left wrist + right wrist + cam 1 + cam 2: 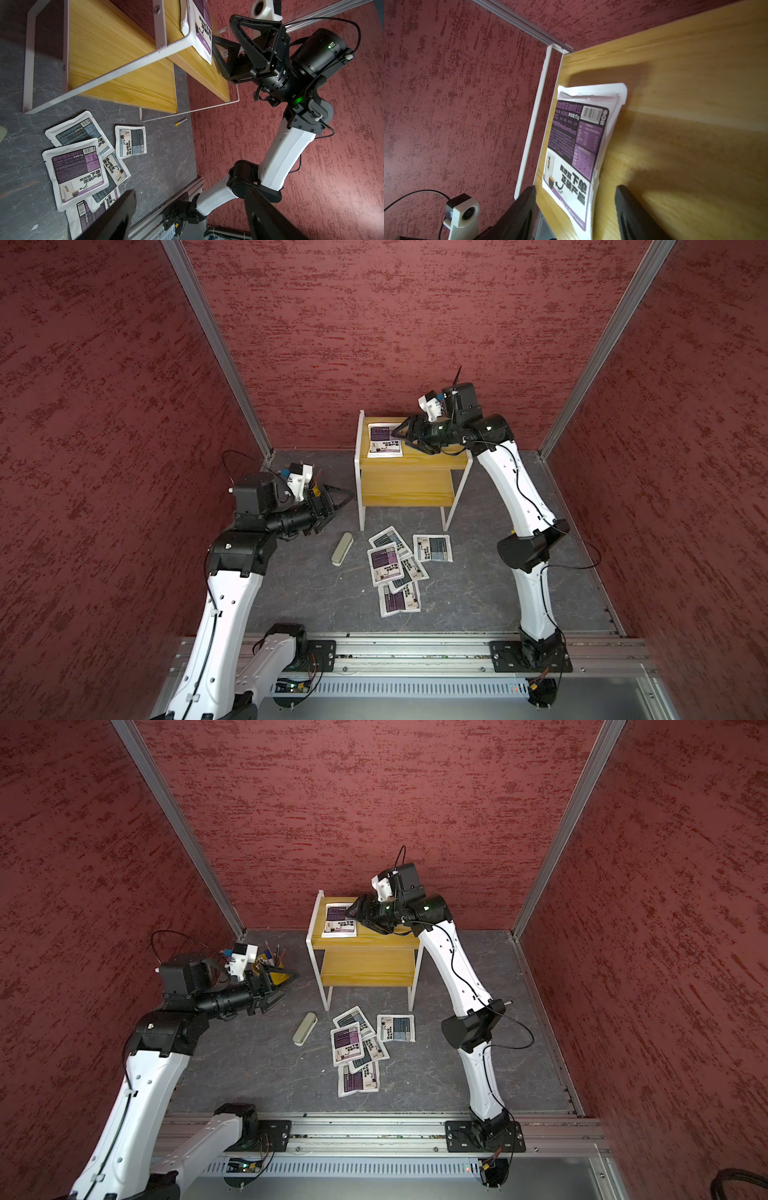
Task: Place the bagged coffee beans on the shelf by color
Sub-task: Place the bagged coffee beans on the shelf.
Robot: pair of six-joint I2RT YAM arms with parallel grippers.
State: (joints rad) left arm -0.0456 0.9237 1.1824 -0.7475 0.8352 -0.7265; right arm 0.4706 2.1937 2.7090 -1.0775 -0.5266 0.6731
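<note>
Hovering in both top views, my right gripper [400, 438] holds its jaws apart over the purple pouch [384, 440] lying on the top board of the shelf [407, 489]; my left gripper [289, 983] gapes empty. Left wrist: five pouches [79, 166] heaped on the floor [166, 166] (two purple, three grey-blue). Right wrist: my fingers [633, 212] flank that purple pouch [575, 149], unclamped

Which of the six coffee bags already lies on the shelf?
The purple-labelled bag, on the top board of the shelf; the other five lie on the grey tabletop.
</note>
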